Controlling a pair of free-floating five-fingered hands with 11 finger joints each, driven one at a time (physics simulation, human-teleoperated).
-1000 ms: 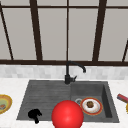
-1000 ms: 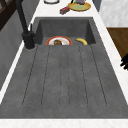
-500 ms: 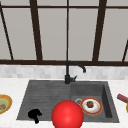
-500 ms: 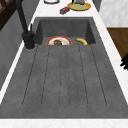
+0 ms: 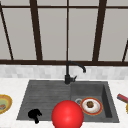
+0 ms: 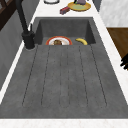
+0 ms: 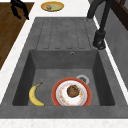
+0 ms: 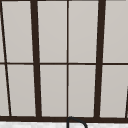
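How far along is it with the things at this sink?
Nothing looks done yet. The left hand hangs open at the counter's front edge beside the drainboard, holding nothing. The plate of food and the banana lie in the basin, untouched; a yellow dish sits nearest the hand.

my left hand (image 5: 34, 115) black | ball (image 5: 67, 115) red | plate (image 7: 71, 93) white, red-orange rim | banana (image 7: 35, 95) yellow | sink (image 6: 62, 82) speckled grey | tap (image 5: 71, 71) black
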